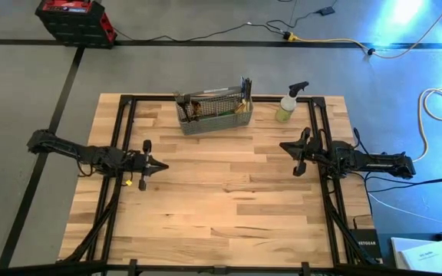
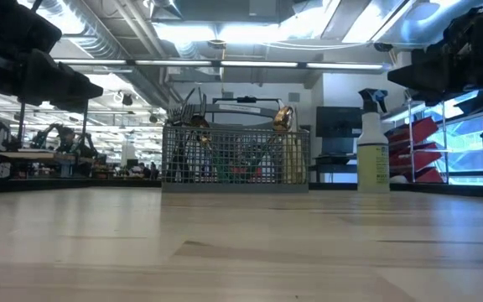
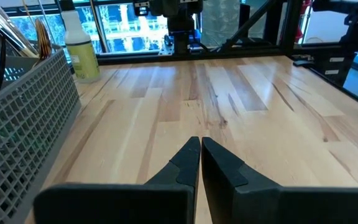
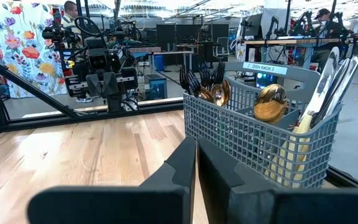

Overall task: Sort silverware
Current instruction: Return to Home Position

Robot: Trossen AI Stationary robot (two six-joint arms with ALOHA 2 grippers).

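Observation:
The silverware (image 1: 240, 98) stands upright in the grey mesh caddy (image 1: 213, 116) at the table's far middle; gold spoon heads (image 4: 270, 102) and fork heads (image 4: 199, 79) stick out above its rim, and cream-handled knives (image 4: 331, 71) lean at one end. The caddy also shows in the low view (image 2: 235, 159) and the left wrist view (image 3: 17, 118). My left gripper (image 1: 162, 164) is shut and empty at the table's left. My right gripper (image 1: 284, 146) is shut and empty at the right, clear of the caddy.
A yellow-green spray bottle (image 1: 288, 103) stands right of the caddy, near the far edge. Bare wooden tabletop (image 1: 229, 192) lies between and in front of the two arms. Black frame rails (image 1: 121, 138) run along the table's left and right sides.

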